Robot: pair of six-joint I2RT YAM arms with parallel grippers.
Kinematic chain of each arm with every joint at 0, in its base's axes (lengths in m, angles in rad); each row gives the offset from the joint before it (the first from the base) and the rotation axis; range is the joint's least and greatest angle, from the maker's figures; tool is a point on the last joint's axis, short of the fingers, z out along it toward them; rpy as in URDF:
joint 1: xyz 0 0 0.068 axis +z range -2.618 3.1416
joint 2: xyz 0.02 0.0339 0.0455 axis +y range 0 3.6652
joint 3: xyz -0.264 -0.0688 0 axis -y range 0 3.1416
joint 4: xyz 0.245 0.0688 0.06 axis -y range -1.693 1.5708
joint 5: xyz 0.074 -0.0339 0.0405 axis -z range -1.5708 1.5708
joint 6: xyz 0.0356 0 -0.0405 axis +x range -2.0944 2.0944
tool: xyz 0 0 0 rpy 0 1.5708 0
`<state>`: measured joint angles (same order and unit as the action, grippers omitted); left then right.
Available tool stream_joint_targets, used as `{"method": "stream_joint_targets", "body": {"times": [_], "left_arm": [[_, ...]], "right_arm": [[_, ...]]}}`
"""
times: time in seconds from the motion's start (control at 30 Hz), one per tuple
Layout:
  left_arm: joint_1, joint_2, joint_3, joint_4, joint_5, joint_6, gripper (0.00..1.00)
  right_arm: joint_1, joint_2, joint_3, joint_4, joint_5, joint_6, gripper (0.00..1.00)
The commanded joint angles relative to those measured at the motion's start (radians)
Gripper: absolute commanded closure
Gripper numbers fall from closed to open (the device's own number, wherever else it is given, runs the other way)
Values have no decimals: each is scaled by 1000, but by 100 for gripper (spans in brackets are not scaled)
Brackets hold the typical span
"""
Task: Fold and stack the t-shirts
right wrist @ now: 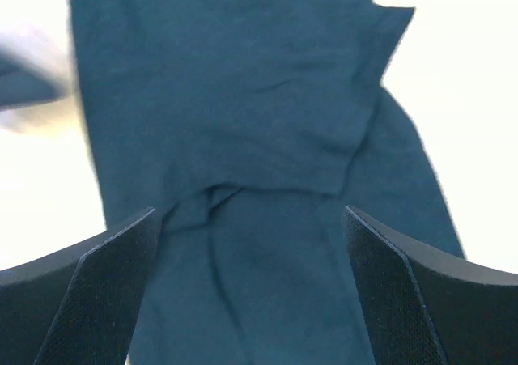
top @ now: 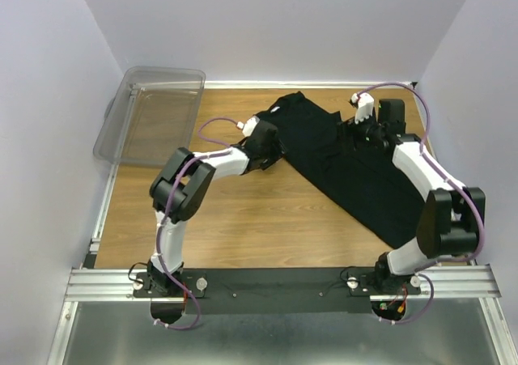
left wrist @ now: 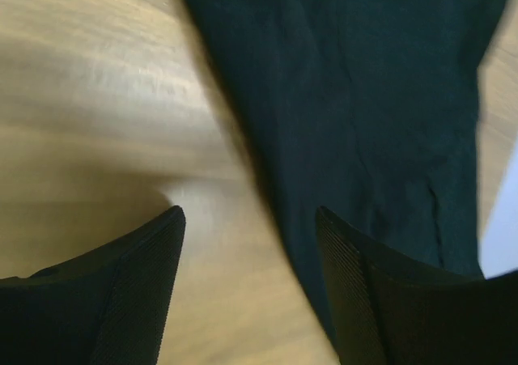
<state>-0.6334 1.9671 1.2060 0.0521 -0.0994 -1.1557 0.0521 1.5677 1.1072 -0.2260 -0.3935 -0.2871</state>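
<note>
A black short-sleeved cotton t-shirt (top: 348, 175) is laid as a long, rumpled band across the light wooden table (top: 227, 219), from the far middle to the near right, presumably so that each arm can reach part of it. The left gripper (top: 273, 146) is held low at the shirt's far left edge, jaws set well apart; in its wrist view one finger is seen over bare wood and the other over cloth, with nothing pinched, a stance judged suited to taking that edge. The right gripper (top: 366, 130) is held over the far right part, jaws spread wide, nothing gripped. A clear plastic bin (top: 121, 118) is seen at the far left
</note>
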Motion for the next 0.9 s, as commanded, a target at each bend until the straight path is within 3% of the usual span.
{"method": "stream_joint_targets", "body": {"times": [0.0, 0.03, 0.13, 0.17, 0.27, 0.53, 0.7, 0.8, 0.87], "left_arm": [[6, 139, 168, -141, -42, -26, 29], [8, 160, 199, -150, -43, -25, 31], [17, 213, 280, -199, -51, -9, 59], [24, 220, 290, -204, -46, 25, 73], [44, 217, 285, -218, -51, 77, 81], [187, 133, 176, -202, -36, 279, 84], [316, 153, 268, -267, 129, 489, 81], [356, 103, 256, -249, 237, 559, 71], [354, 0, 196, -193, 256, 614, 61]], "right_arm": [[-5, -110, -61, -4, -74, -3, 0], [-5, -129, -67, -6, -79, 2, 0], [-8, -195, -95, -12, -85, 12, 0], [-6, -222, -105, -13, -78, 12, 0], [-8, -261, -118, -15, -74, 9, 0], [-9, -307, -116, -15, -94, 31, 0], [-9, -278, -110, -74, -189, -33, 0], [-9, -247, -95, -220, -326, -235, 0], [-8, -227, -101, -411, -436, -516, 0]]}}
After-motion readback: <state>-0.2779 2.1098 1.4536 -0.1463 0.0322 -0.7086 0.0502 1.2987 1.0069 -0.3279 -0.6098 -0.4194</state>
